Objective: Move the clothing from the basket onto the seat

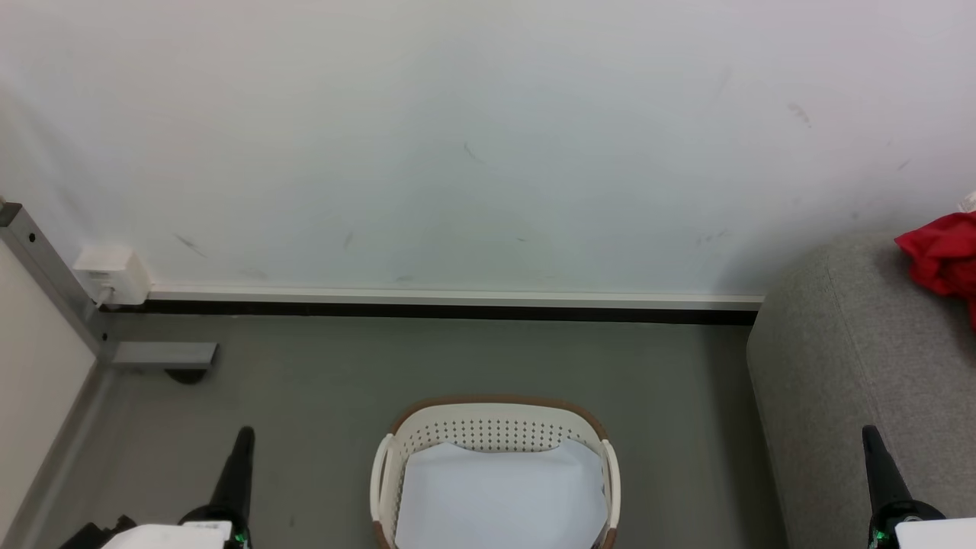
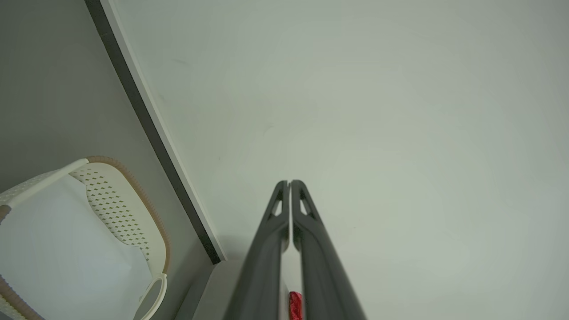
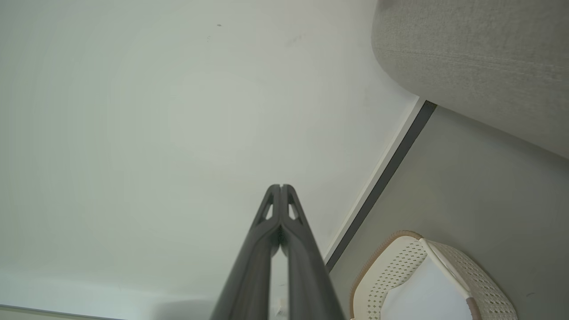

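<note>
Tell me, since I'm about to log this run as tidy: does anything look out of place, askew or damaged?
Nothing stands out. The red clothing lies bunched on the seat, and the basket stands upright on the floor with a flat white sheet inside.

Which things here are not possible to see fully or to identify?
- Head view: the clothing on the seat is cut off by the right edge.
- Head view: the bottom edge cuts the basket; a white sheet hides its floor.
- Left wrist view: a red scrap behind the dark fingers, too small to identify.
</note>
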Controlling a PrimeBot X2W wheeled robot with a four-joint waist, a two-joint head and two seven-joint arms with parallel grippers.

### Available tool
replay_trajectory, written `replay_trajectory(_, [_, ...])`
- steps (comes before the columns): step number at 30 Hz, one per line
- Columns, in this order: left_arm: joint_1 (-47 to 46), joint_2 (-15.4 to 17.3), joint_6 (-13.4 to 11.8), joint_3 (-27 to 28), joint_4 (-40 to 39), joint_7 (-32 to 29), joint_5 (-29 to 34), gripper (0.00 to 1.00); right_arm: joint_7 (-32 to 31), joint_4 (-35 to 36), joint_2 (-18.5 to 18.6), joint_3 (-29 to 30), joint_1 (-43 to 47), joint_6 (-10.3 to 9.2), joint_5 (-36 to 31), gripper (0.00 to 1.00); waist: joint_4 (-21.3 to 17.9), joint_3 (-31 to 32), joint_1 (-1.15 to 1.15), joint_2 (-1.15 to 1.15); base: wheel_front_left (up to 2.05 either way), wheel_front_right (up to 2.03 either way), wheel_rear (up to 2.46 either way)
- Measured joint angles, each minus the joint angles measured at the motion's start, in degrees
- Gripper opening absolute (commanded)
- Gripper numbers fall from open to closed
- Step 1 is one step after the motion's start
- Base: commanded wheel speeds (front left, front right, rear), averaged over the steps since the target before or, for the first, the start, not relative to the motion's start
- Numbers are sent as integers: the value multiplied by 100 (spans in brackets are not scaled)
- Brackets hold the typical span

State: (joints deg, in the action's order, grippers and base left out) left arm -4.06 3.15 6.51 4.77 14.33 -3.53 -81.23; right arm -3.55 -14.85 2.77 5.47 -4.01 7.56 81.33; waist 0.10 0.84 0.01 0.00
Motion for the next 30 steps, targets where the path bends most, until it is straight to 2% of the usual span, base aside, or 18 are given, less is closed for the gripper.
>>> replay_trajectory(30, [-198, -35, 97, 178, -15, -300, -1073, 0, -300, 67, 1, 98, -184, 0, 1103, 0, -11, -102, -1, 0, 0, 0, 0])
